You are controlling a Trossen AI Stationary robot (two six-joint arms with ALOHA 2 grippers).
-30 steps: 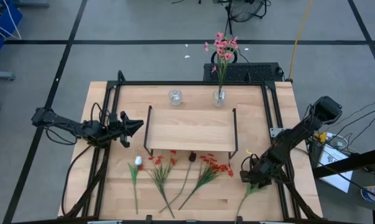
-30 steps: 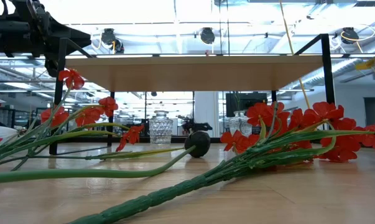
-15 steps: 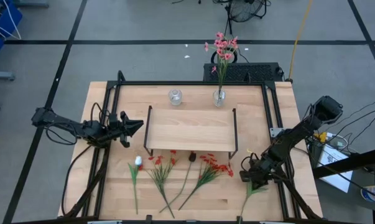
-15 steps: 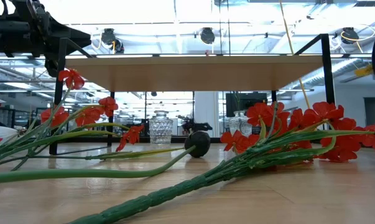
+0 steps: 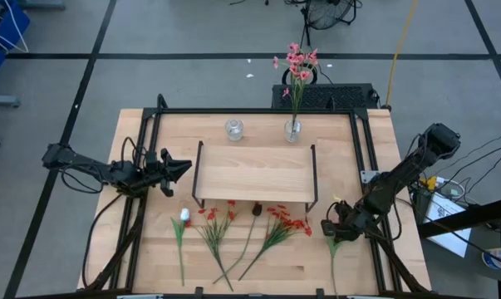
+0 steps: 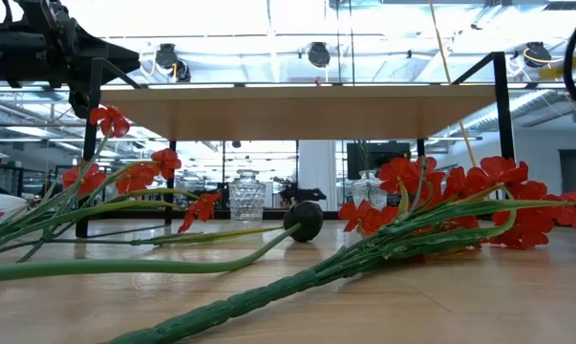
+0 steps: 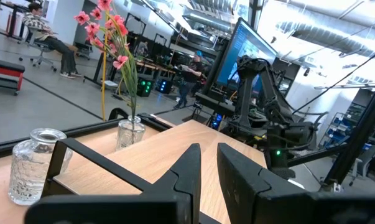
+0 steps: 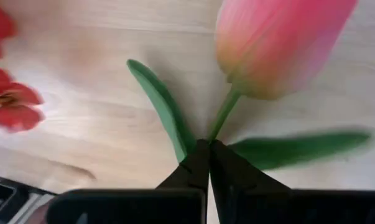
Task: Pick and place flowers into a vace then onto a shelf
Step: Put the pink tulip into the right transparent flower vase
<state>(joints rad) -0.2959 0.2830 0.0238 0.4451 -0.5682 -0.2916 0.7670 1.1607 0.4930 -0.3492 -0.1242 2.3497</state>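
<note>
My right gripper (image 5: 335, 227) sits low over the table (image 5: 350, 266) at its near right, just off the shelf's (image 5: 254, 172) right end frame. Its fingers (image 8: 203, 163) are pressed together on the green stem of a pink tulip (image 8: 280, 40), just below the bloom and between two leaves. I judge the grip is placed high on the stem so that the long lower part can trail down and feed into a vase.

My left gripper (image 5: 180, 167) waits beside the shelf's left end, well clear of the flowers; its fingers (image 7: 234, 171) are nearly together and hold nothing.

The remaining flowers (image 5: 233, 228) lie in a row on the table in front of the shelf: a white bud, red sprays and a dark bud (image 6: 305, 220). Behind the shelf stand an empty glass vase (image 5: 233, 129) and a second vase (image 5: 292, 129) already holding pink blossoms (image 5: 297, 65).

Compared with one second ago, the right gripper has gone from open to clamped, and it has shifted slightly toward the shelf, taking the tulip stem with it. The left arm and the row of flowers are unchanged.
</note>
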